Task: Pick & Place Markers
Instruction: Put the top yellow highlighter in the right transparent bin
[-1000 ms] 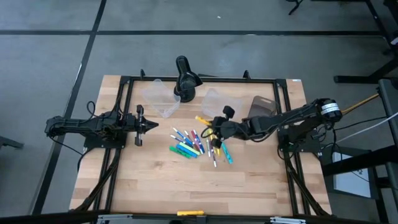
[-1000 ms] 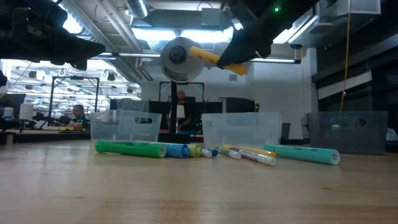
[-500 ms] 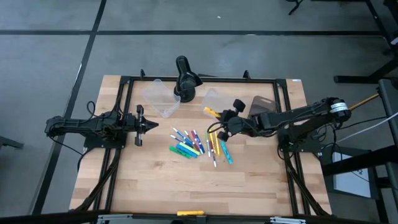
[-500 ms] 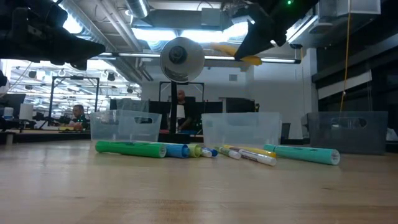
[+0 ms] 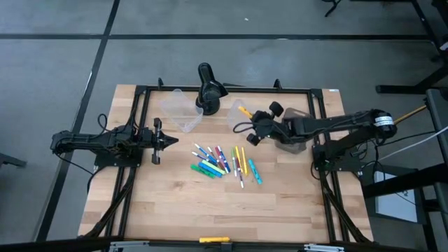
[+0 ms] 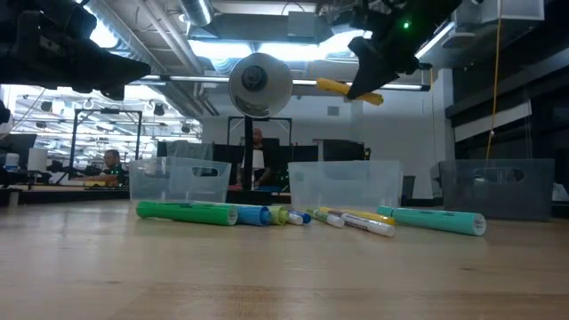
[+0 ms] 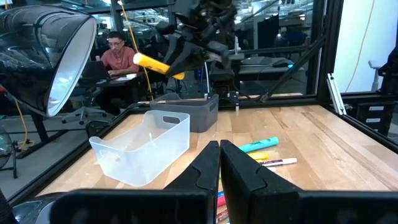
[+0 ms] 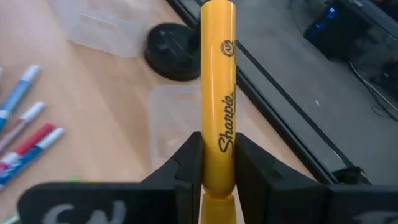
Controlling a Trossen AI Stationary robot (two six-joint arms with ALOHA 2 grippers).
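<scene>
Yellow marker [image 8: 217, 99] between right fingers [image 8: 188, 163]

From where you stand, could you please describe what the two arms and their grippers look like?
Both arms are dark and slender. The left gripper and right gripper each end in two black, wedge-shaped fingers. Black cables trail from the bases, and a green light glows on the right arm in the low view.

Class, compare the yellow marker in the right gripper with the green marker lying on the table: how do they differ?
The yellow marker is clamped in the right gripper, above the table; the green marker lies flat on the wood, untouched. Colours differ. Both are thick marker pens.
</scene>
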